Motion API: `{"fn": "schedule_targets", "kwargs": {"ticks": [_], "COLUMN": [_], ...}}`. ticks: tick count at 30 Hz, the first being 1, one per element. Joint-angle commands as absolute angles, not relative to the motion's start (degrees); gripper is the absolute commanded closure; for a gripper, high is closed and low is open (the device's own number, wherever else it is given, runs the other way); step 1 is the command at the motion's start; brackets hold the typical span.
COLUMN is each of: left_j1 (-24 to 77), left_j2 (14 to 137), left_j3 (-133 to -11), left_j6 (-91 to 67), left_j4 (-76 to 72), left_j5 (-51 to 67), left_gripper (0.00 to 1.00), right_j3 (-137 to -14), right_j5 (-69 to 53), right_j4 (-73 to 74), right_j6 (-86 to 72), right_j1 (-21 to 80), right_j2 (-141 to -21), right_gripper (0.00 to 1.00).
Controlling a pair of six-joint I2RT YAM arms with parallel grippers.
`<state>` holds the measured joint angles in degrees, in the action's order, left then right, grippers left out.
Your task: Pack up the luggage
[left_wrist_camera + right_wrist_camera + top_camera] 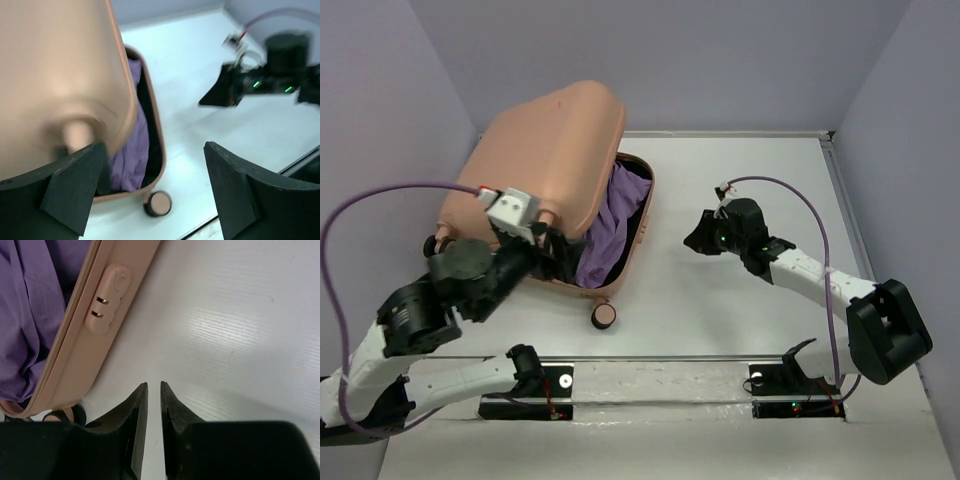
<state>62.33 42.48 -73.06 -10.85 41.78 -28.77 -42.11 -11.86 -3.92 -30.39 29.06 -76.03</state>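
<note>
The peach-pink luggage (545,140) lies on the far left part of the white table (750,170). Its hard-shell lid (55,70) is tilted up over the lower shell, leaving a wedge-shaped gap on the right side. A purple garment (615,215) lies bunched in that gap against the black lining. The left gripper (548,245) sits at the near edge of the raised lid. Its black fingers (75,190) are spread wide with nothing between them. In the left wrist view the lid's rim hangs just above and beside the left finger, though the view is too blurred to tell whether they touch. A pink-and-black caster wheel (604,316) at the case's near corner shows below the spread jaws. The right gripper (154,386) hovers over bare table to the right of the luggage, apart from it and pointing towards it. Its fingers are drawn almost together, with only a thin slit between them, and they grip nothing. The right wrist view shows the lower shell's rim just ahead and to the left, carrying a pink combination lock (107,300) on its side wall.
</note>
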Motion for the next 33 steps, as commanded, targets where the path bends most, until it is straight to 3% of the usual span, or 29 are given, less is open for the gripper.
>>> {"fn": "schedule_targets", "kwargs": {"ticks": [1, 7, 12, 15, 16, 17, 18, 22, 28, 33], "left_j1": [61.8, 61.9, 61.5, 51.2, 38.0, 31.4, 26.1, 11.3, -3.9, -14.3], "left_j2": [38.6, 40.8, 51.2, 59.0, 62.8, 64.7, 66.8, 76.8, 88.7, 96.1], "left_j3": [-79.3, -82.9, -89.5, -94.3, -95.6, -95.7, -95.8, -99.7, -106.1, -103.9], "left_j6": [-9.5, -6.4, -7.1, -7.3, -8.2, -9.5, -10.6, -14.3, -17.3, -18.1], "left_j4": [33.7, 27.3, 27.9, 28.8, 29.2, 29.1, 29.0, 30.1, 30.8, 30.2], "left_j5": [-25.4, -25.5, -51.4, -47.2, -33.4, -27.0, -22.6, -13.1, -10.1, -10.6], "left_gripper": [0.05, 0.04, 0.07, 0.21, 0.41, 0.51, 0.69, 0.94, 0.94, 0.94], "right_j3": [-46.1, -46.9, -47.1, -47.4, -47.6, -47.8, -47.9, -47.4, -46.0, -44.9], "right_j5": [-9.4, -8.9, -8.9, -9.3, -9.8, -9.9, -10.1, -10.5, -11.8, -12.9], "right_j4": [-4.5, -4.4, -4.1, -4.1, -4.1, -4.1, -4.1, -4.3, -4.6, -5.3], "right_j6": [-30.3, -30.1, -29.8, -29.7, -29.5, -29.4, -29.3, -28.4, -27.6, -27.1], "right_j1": [29.4, 29.4, 29.4, 29.4, 29.4, 29.4, 29.4, 30.1, 31.6, 32.2], "right_j2": [-78.3, -78.8, -79.0, -80.0, -80.6, -80.8, -80.9, -80.2, -79.4, -78.8], "right_gripper": [0.77, 0.78, 0.79, 0.86, 0.93, 0.93, 0.93, 0.93, 0.93, 0.93]}}
